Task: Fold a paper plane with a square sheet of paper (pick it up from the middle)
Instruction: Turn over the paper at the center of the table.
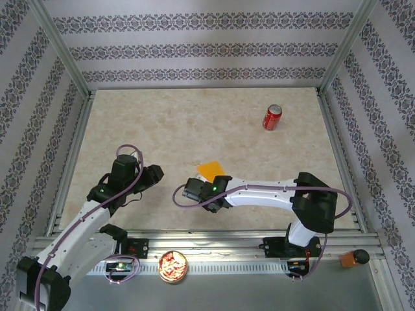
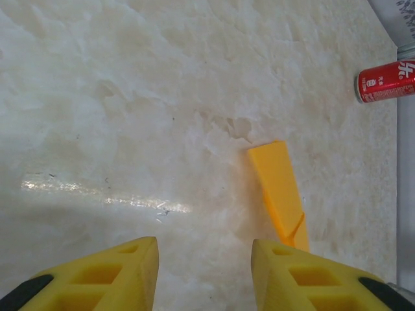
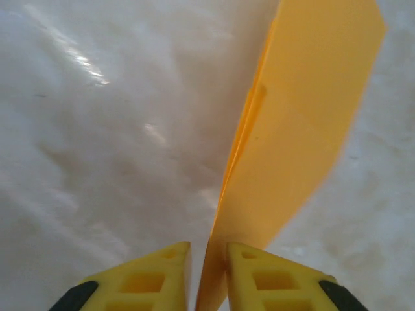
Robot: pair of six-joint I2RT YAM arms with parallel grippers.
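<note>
One paper plane [image 3: 305, 129] – lengthwise out from right claw [image 3: 207, 249] – broad end far.

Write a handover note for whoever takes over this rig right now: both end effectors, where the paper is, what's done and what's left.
Left end effector: open, empty, over the table, left of the paper.
Right end effector: jaws nearly together with the paper's edge between them; whether clamped is unclear.
Done: the paper is folded into a narrow layered wedge, mid-table.
Left: probably the final folds, then release; check the shape first.
</note>
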